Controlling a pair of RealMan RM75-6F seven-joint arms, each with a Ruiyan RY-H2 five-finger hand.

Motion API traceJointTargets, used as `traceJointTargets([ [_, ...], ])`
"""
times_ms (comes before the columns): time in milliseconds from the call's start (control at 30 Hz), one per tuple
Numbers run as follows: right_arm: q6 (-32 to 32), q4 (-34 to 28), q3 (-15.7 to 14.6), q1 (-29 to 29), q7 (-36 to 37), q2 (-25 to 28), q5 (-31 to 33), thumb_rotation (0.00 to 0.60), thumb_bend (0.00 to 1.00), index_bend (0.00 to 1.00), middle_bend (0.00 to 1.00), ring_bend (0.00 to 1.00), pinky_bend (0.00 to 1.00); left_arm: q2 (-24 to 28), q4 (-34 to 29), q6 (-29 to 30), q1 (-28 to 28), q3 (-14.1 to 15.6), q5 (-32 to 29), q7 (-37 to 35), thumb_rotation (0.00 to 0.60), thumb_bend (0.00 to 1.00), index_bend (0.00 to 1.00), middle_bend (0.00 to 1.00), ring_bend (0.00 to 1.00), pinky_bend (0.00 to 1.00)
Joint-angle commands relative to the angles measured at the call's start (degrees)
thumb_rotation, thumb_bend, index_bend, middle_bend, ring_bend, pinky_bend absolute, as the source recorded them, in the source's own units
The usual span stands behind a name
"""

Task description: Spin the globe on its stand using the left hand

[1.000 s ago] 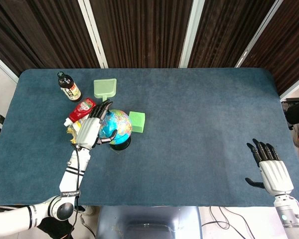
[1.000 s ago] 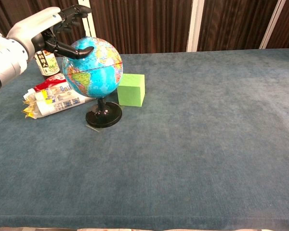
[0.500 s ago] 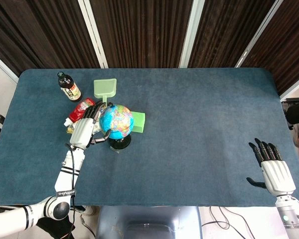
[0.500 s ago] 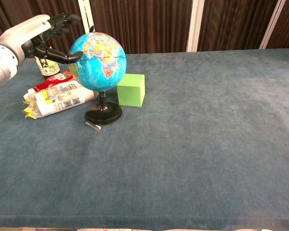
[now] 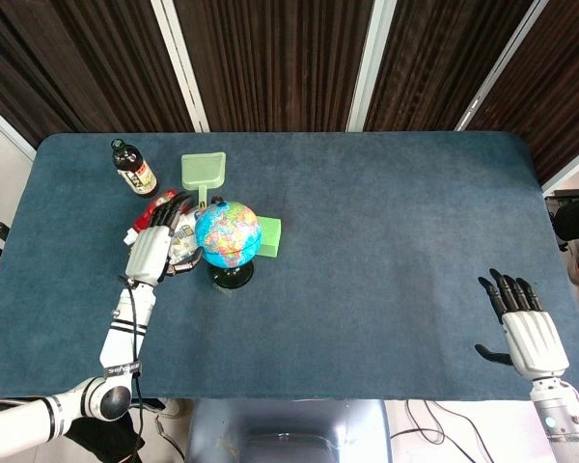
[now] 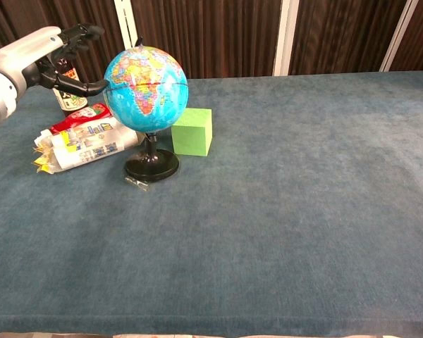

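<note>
The blue globe (image 5: 228,232) (image 6: 146,88) stands upright on its black stand (image 6: 151,166) left of the table's middle. My left hand (image 5: 156,245) (image 6: 48,59) hovers just left of the globe with fingers spread, holding nothing; its thumb tip reaches toward the globe's left side, and the frames do not show whether it touches. My right hand (image 5: 523,326) hovers open, palm down, near the table's front right corner, far from the globe, seen only in the head view.
A green cube (image 6: 192,130) sits just right of the globe's stand. A ketchup bottle (image 6: 81,120) and a snack packet (image 6: 77,149) lie under my left hand. A dark sauce bottle (image 5: 133,168) and a green dustpan (image 5: 204,170) stand further back.
My left hand has drawn back leftward off the globe. The globe has turned on its axis and shifted slightly, now standing upright with different continents facing the chest camera.
</note>
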Motion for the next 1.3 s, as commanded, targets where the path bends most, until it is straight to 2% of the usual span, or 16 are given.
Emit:
traceJointTargets([
  [33,0.0,0.0,0.0,0.0,0.0,0.0,0.0,0.6,0.1,0.0,0.0,0.0,0.0,-0.1,0.6,-0.2,0.0,0.0,-0.2,-0.3,0.6,0.35,0.0,0.0,0.0,0.01],
  [367,0.1,0.0,0.1,0.0,-0.2,-0.1,0.1,0.6,0.1,0.0,0.0,0.0,0.0,-0.1,3.1,-1.5,-0.3,-0.2,-0.8,-1.6,0.6,0.35,0.0,0.0,0.0,0.01],
  [533,0.1,0.0,0.1,0.0,-0.1,-0.1,0.0,0.6,0.1,0.0,0.0,0.0,0.0,0.8,2.8,0.0,0.7,-0.3,0.3,-3.1,0.6,0.36,0.0,0.0,0.0,0.01],
  [767,0.4,-0.1,-0.1,-0.2,0.0,0.0,-0.4,0.6,0.1,0.0,0.0,0.0,0.0,4.0,-1.9,7.3,4.8,-0.7,5.5,-9.5,0.6,0.39,0.0,0.0,0.0,0.01],
  [933,0.2,-0.2,-0.3,-0.1,-0.4,-0.3,-0.6,0.6,0.1,0.0,0.0,0.0,0.0,7.1,-8.1,9.4,7.1,0.9,9.9,-13.3,0.6,0.39,0.0,0.0,0.0,0.01],
  [1100,0.3,-0.3,-0.4,0.0,0.5,-0.3,-1.2,0.6,0.1,0.0,0.0,0.0,0.0,5.6,-8.2,10.4,6.4,2.6,12.7,-8.2,0.6,0.38,0.0,0.0,0.0,0.01],
  [1300,-0.5,-0.1,-0.4,0.4,1.6,0.0,-1.0,0.6,0.1,0.0,0.0,0.0,0.0,2.4,-8.0,9.6,4.1,2.5,12.8,-2.5,0.6,0.35,0.0,0.0,0.0,0.01],
])
